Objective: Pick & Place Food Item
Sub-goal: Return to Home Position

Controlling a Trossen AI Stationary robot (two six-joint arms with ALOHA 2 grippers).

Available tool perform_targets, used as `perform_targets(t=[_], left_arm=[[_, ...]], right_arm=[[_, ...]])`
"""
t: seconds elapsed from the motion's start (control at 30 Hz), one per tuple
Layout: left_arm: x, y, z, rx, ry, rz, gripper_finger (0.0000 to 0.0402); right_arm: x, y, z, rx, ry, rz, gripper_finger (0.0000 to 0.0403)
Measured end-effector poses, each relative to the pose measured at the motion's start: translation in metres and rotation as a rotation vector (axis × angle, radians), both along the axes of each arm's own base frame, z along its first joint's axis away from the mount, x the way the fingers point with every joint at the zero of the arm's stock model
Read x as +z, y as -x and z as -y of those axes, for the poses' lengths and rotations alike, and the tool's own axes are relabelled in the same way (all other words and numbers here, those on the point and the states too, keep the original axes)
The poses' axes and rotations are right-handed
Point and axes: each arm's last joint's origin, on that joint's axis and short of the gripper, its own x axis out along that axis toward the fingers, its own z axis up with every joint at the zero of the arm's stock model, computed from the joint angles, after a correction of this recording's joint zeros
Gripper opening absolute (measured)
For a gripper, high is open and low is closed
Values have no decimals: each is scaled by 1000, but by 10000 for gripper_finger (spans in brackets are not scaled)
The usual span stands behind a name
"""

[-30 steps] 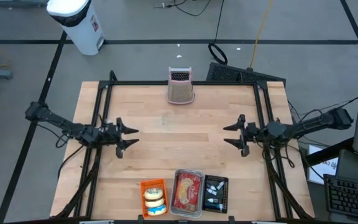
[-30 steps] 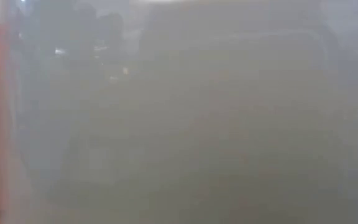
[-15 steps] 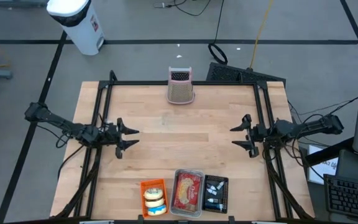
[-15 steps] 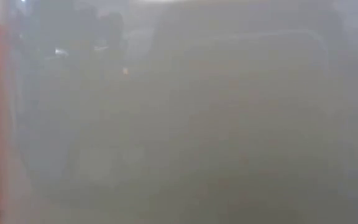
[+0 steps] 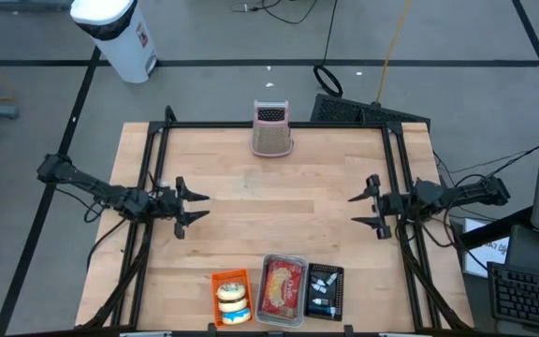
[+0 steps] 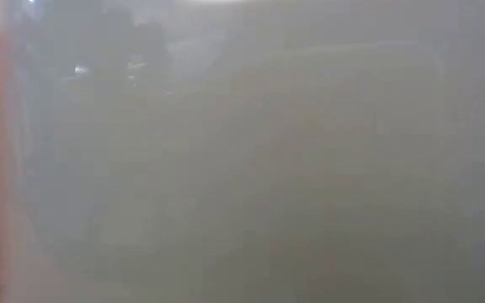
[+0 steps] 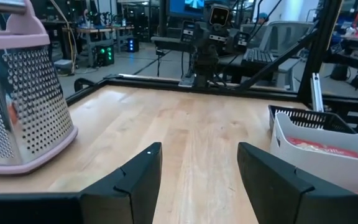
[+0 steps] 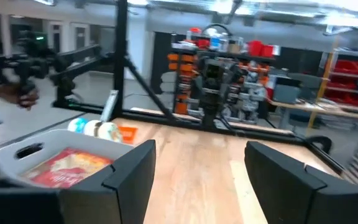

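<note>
Left gripper [image 5: 199,206], right gripper [image 5: 356,210] both splayed empty over smooth wood-plank table [image 5: 269,211], small bottles [image 5: 324,283] in rectangular black bin [image 5: 326,268], perforated pink-trimmed grater [image 5: 271,134] upright

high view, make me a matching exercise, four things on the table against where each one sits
Things:
1 grater
2 orange bin
3 clear tray
4 black bin

Places:
A near edge, rightmost of the three containers
B far edge, standing alone
C near edge, between the two bins
D near edge, leftmost of the three containers

Pairs: 1-B, 2-D, 3-C, 4-A

The left gripper and right gripper, both open, hold nothing at the table's sides.
</note>
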Motion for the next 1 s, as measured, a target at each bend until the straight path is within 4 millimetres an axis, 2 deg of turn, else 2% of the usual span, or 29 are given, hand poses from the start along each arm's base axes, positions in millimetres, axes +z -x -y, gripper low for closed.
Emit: perform_targets(t=[0.13, 1.0], left_arm=[[0, 0, 0, 0, -13, -1, 212], [0, 0, 0, 0, -11, -1, 212]], right_arm=[[0, 0, -2, 52, 41, 5, 238], [0, 0, -1, 50, 5, 4, 236]])
